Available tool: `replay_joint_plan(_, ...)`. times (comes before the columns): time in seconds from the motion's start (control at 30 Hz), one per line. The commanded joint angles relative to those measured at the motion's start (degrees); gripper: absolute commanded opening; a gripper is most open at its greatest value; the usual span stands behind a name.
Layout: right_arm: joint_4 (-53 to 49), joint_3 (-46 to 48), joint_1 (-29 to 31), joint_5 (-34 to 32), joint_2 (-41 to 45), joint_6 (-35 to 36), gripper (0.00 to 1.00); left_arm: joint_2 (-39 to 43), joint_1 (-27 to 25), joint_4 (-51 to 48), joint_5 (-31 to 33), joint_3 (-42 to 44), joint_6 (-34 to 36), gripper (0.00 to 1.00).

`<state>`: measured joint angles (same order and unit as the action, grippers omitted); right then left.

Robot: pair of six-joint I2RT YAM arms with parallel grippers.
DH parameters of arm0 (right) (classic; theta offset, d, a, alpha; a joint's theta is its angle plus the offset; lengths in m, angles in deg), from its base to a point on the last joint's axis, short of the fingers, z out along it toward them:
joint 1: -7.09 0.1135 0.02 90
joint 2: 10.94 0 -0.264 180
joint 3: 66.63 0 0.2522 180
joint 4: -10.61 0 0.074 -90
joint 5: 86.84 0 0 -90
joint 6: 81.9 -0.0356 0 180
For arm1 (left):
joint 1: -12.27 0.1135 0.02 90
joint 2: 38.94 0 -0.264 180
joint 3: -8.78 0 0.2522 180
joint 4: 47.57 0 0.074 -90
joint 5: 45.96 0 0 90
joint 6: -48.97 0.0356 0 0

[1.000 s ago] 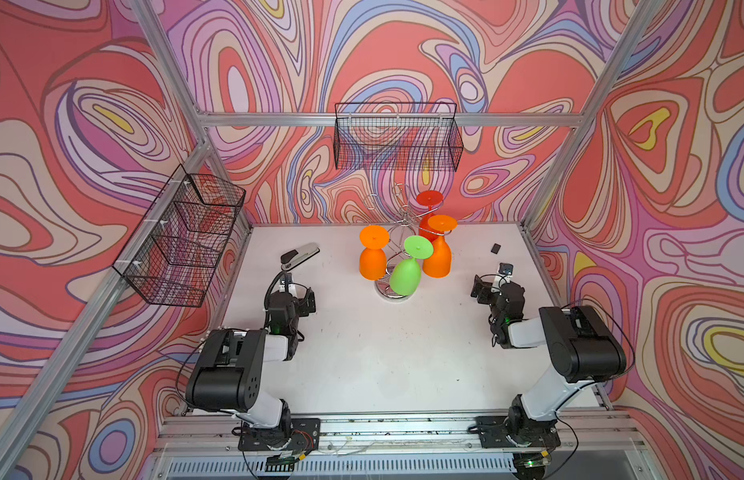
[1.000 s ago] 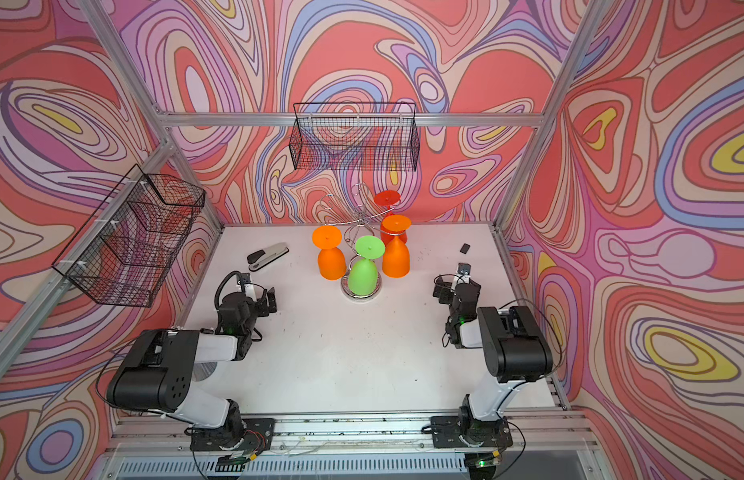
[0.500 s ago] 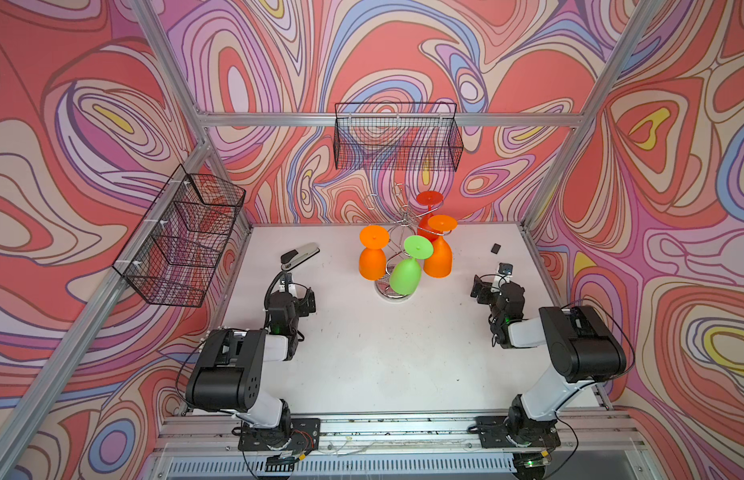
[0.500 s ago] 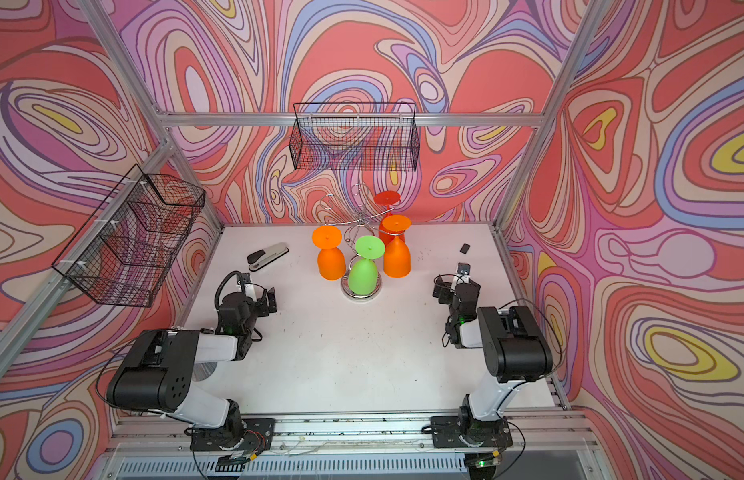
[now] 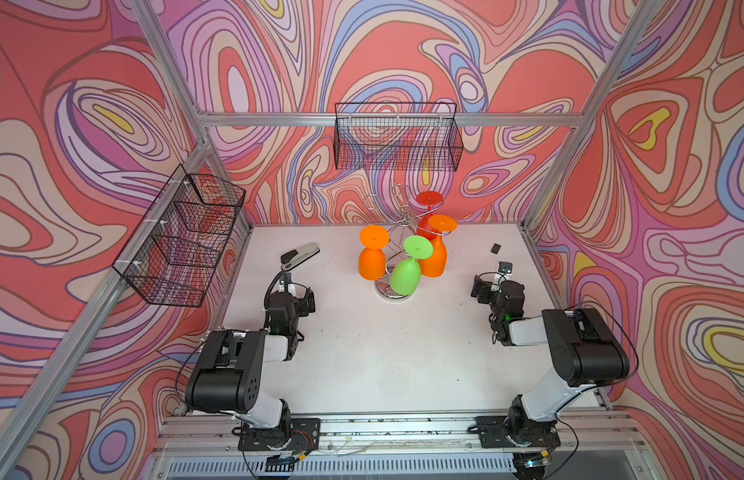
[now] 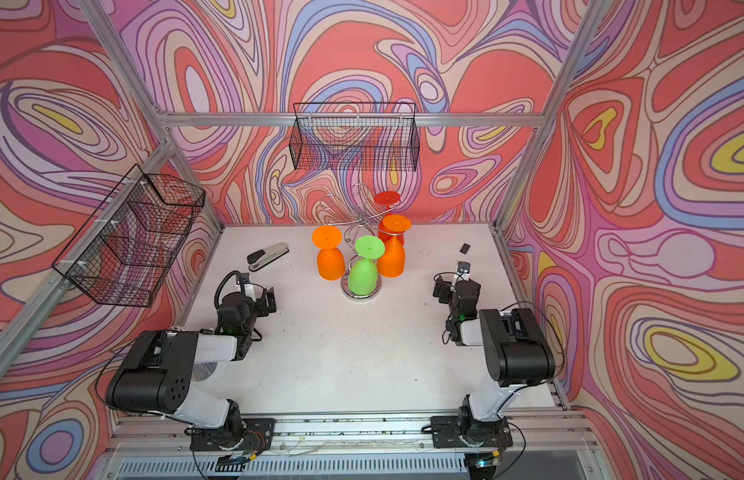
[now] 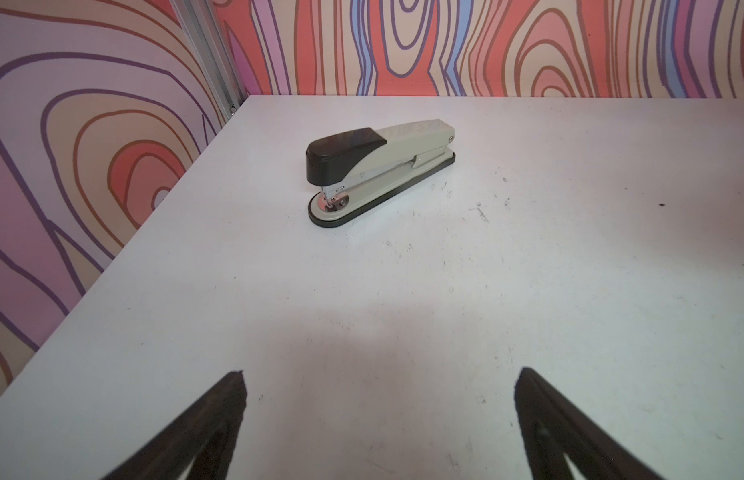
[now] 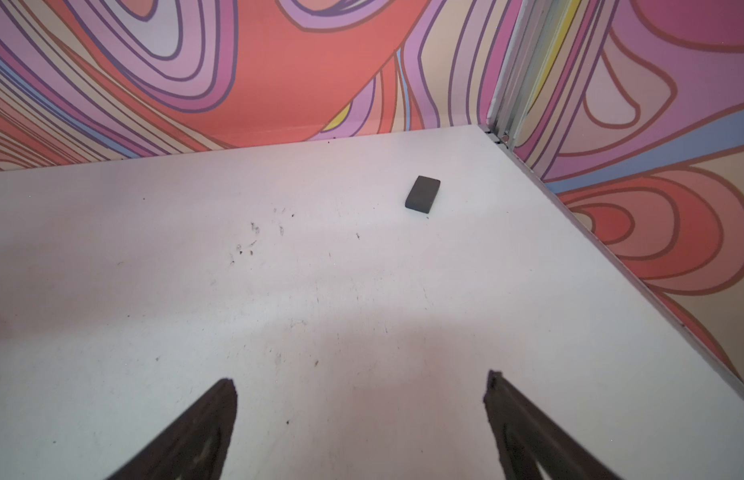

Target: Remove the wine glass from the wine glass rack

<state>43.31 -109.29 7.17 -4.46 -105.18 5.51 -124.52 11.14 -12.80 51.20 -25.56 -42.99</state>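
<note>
Nothing has moved since the earlier frames, so you have the whole task ahead: left gripper [image 7: 380, 374] and right gripper [image 8: 360, 378] sit spread wide and empty toward the lower sides of both top views, well apart from the central wine glass rack [image 5: 382, 291], where the green wine glass [image 5: 405, 276] hangs among three others.

Left arm [image 5: 224, 374] and right arm [image 5: 582, 353] sit folded low, left hand [image 7: 378, 382] and right hand [image 8: 362, 384] with jaws spread wide.
</note>
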Motion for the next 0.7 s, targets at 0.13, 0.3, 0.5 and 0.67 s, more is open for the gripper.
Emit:
replay_joint_plan(0.13,-13.5,-4.8,0.3,-2.1,9.2,-4.7,0.97,15.6,-2.1,-6.4,5.5,0.1,0.1,0.98)
replay_joint_plan(0.3,-28.5,-12.1,0.3,3.4,16.3,-10.3,0.97,25.7,-4.8,-11.8,3.4,-2.9,-3.9,0.97)
replay_joint_plan(0.5,-39.5,-20.0,0.2,6.7,26.1,-19.6,0.98,33.2,-5.6,-16.9,-5.1,-7.4,-12.9,0.97)
replay_joint_plan(0.67,-45.1,-30.5,0.1,13.4,28.0,-26.3,0.98,36.0,-5.6,-19.9,-14.5,-11.1,-21.9,0.97)
